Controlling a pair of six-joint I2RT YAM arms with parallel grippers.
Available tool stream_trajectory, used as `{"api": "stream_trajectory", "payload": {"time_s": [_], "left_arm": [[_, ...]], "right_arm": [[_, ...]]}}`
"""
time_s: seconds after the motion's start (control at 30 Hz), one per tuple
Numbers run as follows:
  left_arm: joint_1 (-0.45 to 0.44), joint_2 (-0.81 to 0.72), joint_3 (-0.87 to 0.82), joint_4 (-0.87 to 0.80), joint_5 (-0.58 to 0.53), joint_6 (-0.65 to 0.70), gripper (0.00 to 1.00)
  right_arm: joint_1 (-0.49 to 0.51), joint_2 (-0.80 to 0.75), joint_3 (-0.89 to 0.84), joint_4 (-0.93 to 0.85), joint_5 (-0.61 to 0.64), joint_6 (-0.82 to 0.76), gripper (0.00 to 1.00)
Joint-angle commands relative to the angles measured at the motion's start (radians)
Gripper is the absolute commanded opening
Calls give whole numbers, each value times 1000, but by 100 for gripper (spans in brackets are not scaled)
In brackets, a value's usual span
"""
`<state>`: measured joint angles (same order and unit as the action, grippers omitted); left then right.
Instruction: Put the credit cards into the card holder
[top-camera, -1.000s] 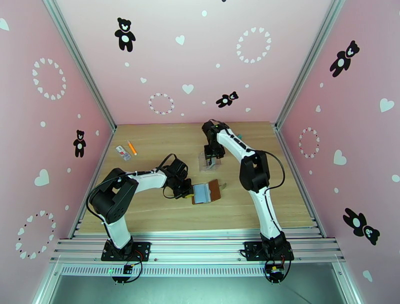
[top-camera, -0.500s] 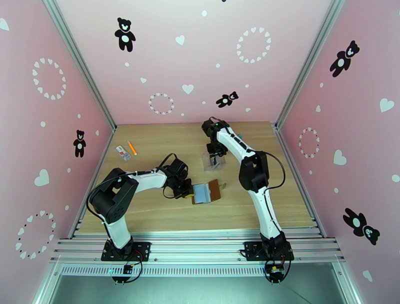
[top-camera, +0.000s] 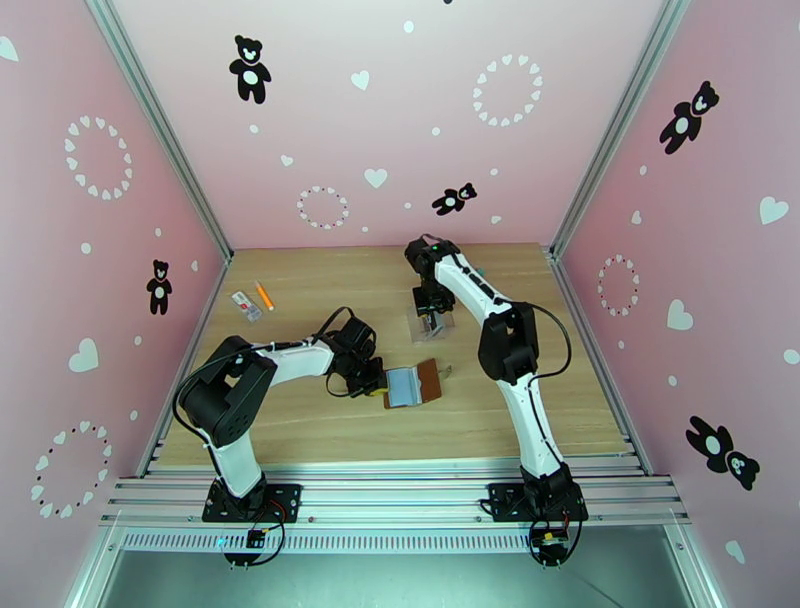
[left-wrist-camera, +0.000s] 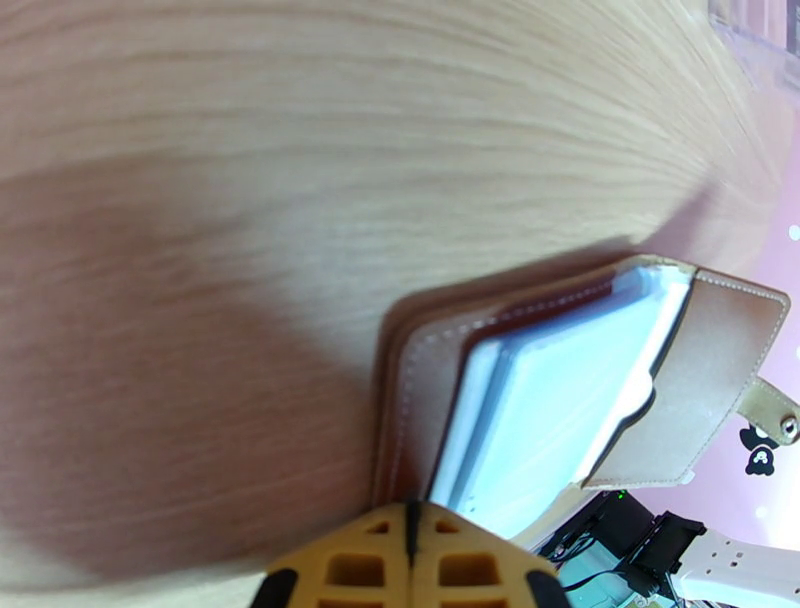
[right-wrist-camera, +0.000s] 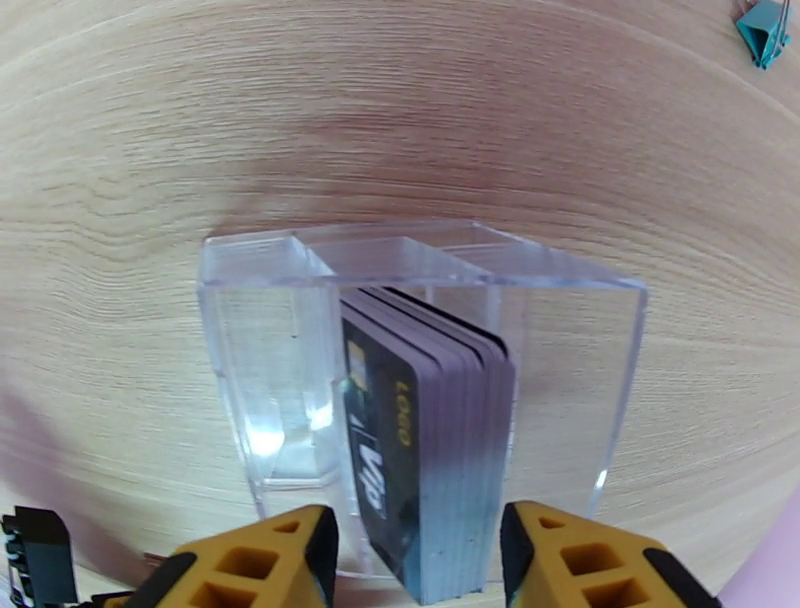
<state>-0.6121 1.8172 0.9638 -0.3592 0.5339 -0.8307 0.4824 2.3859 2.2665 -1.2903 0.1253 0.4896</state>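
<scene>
The card holder (top-camera: 412, 384) is a brown leather wallet lying open mid-table, with pale blue sleeves showing inside. My left gripper (top-camera: 374, 381) is shut on its left edge; in the left wrist view the yellow fingers (left-wrist-camera: 360, 560) meet at the leather (left-wrist-camera: 420, 400), and the snap strap (left-wrist-camera: 772, 412) hangs at the right. The credit cards (right-wrist-camera: 430, 440) are a stack of dark cards standing in a clear plastic box (right-wrist-camera: 570, 370). My right gripper (right-wrist-camera: 415, 565) hangs open just above the box (top-camera: 425, 330), one finger on each side of the stack, not touching it.
An orange pen (top-camera: 263, 295) and a small white and red item (top-camera: 246, 305) lie at the back left. A teal binder clip (right-wrist-camera: 760, 30) sits on the wood beyond the box. Pink walls close in the table on three sides.
My right gripper has shifted slightly right and toward the far side over the clear box. The left gripper and the wallet have stayed put.
</scene>
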Motion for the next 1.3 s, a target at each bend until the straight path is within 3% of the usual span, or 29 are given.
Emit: {"api": "stream_trajectory", "payload": {"time_s": [0.0,0.23,0.73,1.27], "left_arm": [[2,35,-43,-94,-88,10,0],[1,34,-44,-94,-89,7,0],[1,47,-31,-90,-87,5,0],[1,54,-24,-93,-87,5,0]], "right_arm": [[-5,40,21,-23,-21,12,48],[-10,56,19,-38,-23,31,49],[16,31,29,36,-224,88,43],[5,-18,52,3,-52,68,48]]}}
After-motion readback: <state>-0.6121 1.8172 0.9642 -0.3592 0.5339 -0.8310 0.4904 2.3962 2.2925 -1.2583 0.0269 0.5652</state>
